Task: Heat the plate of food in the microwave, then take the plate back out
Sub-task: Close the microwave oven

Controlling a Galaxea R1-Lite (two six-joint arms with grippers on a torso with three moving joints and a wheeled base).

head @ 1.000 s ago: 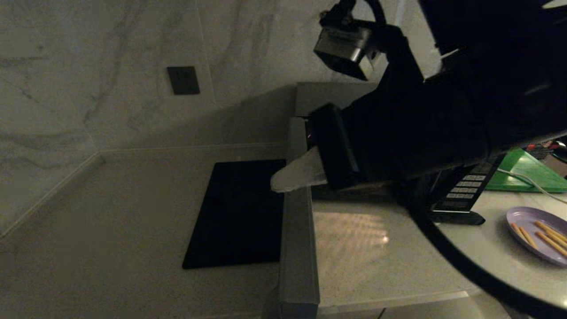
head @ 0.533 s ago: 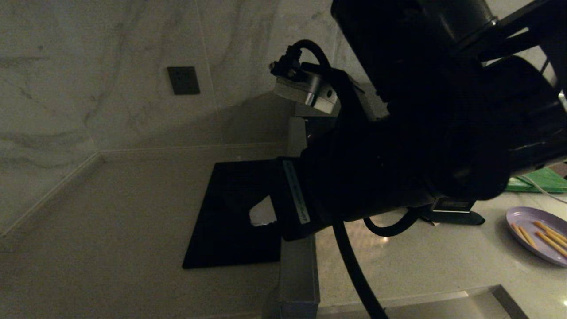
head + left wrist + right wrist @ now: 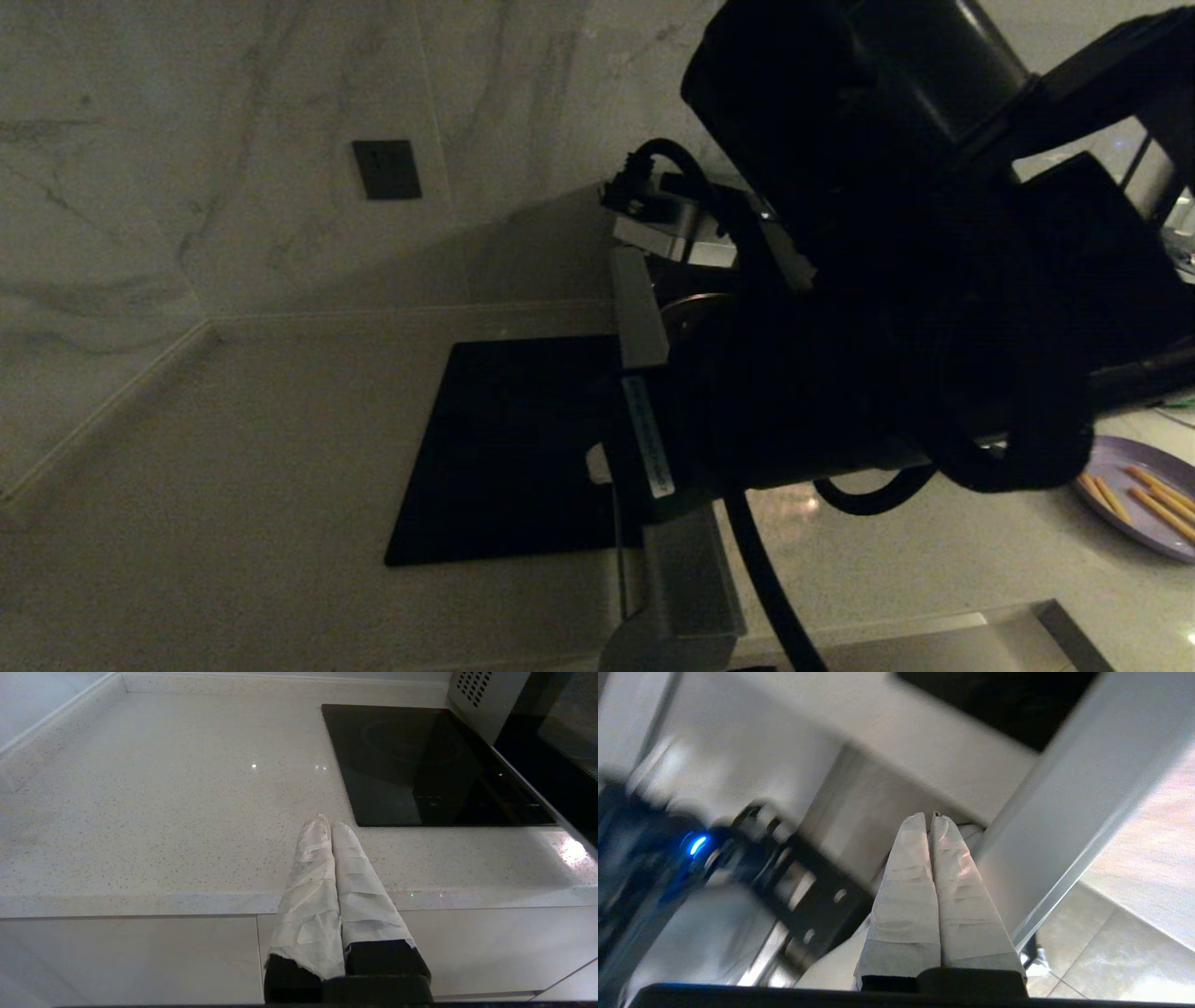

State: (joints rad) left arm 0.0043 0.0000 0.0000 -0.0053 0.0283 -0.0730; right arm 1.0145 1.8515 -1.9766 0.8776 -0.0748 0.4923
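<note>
The microwave (image 3: 472, 700) stands at the counter's right; in the head view my right arm covers most of it, and only its grey door (image 3: 680, 583) shows, swung out toward the front. My right gripper (image 3: 931, 817) is shut with nothing in it, its taped fingertips (image 3: 596, 462) close beside the door's edge (image 3: 1064, 812), on the side of the black slab. The plate of food (image 3: 1134, 499), light purple with orange sticks, rests on the counter at the far right. My left gripper (image 3: 331, 823) is shut and empty over the counter's front edge.
A flat black slab (image 3: 504, 448) lies in the counter left of the microwave, also seen as the slab (image 3: 420, 765) ahead of the left gripper. Marble walls close the back and left, with a dark socket (image 3: 386, 169). A black cable (image 3: 766, 588) hangs from the right arm.
My right arm has swung forward and down across the microwave's front. The door's free end has swung to the right, toward closing. The gripper stayed shut; the plate has not moved.
</note>
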